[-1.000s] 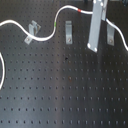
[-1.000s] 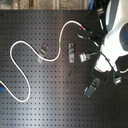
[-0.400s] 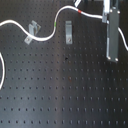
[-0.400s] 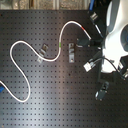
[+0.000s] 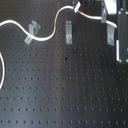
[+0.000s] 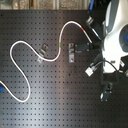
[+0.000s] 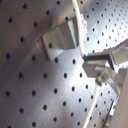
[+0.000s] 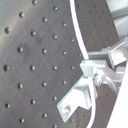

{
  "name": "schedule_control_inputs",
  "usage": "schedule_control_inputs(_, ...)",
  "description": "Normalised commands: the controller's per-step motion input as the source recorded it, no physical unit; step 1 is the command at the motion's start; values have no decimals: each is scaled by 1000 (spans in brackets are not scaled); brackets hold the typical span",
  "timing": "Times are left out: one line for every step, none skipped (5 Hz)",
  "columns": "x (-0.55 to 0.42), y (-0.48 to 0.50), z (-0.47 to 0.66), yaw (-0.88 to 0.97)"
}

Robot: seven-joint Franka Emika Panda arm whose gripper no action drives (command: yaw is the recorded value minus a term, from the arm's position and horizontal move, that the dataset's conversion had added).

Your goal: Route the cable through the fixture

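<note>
Since a second ago my arm has shifted toward the first exterior view's right and come lower, so the gripper [image 5: 121, 47] now hangs at that frame's right edge. In the second exterior view the gripper [image 6: 106, 91] sits below the white arm body, well apart from the cord's long loops. Whether the fingers are parted or closed I cannot tell from the exterior views, which are too coarse, but the wrist views show them closed on the cable. I appear to be holding the cable.

In the gripper is the far-right stretch of the cable [image 6: 75, 26], running past the red band [image 5: 78, 12] toward the clip at the far right [image 5: 103, 15]. From there the cable drops past the middle fixture [image 5: 68, 32] (beside it, not seated, as far as I can judge), passes the green band [image 5: 55, 24], skirts the left fixture [image 5: 32, 31] and sweeps off the first exterior view's left.

Both wrist views show the cable [image 7: 80, 30] lying against a bracket [image 8: 80, 97], which I take to be where the routing is in progress. The middle and left fixtures look unthreaded, so most of the routing remains.
</note>
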Motion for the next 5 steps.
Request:
schedule_control_inputs(-160,92,-3,-311)
schedule_control_inputs(-288,-34,78,-254)
schedule_control_inputs(-84,107,163,-200)
schedule_control_inputs(-178,105,386,-189)
schedule_control_inputs(-234,84,552,-197)
